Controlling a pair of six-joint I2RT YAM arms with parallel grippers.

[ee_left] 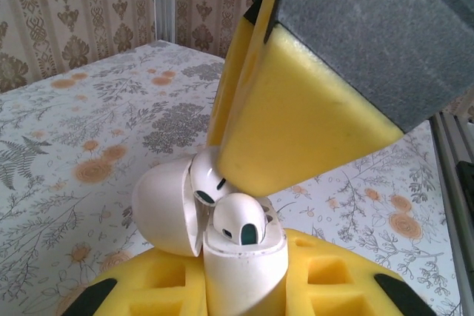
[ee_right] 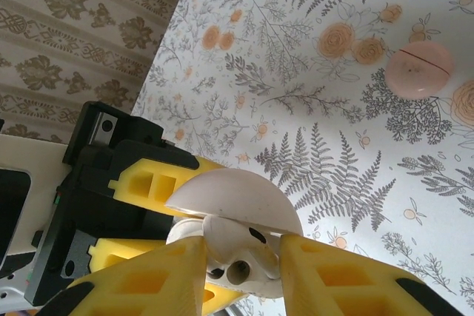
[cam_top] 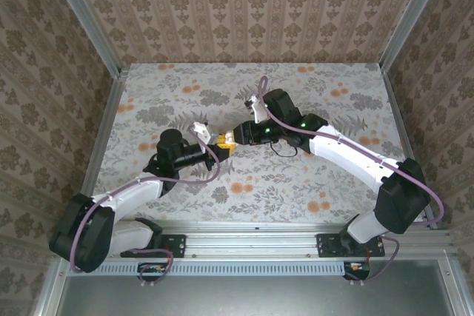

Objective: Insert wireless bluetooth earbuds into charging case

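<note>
My left tool is closed on the charging case. Its yellow foam fingers press the white body from both sides and hold it upright above the flowered counter. The case's lid is swung open and leans away to one side. From above, both of my tools meet over the middle of the counter, the left tool just below the right tool. One seated earbud is already in the case, with its rounded white head standing out of the opening. The second earbud is just beside it, up against the inside of the lid, with the tip of my right tool's foam finger touching it from above. Seen from my right wrist, the right tool has its two yellow fingers drawn in close on either side of a small white rounded piece under the open lid, but still part open around the second earbud. I cannot tell whether that earbud has entered its socket. A salmon-pink disc lies on the counter, well apart from the case.
</note>
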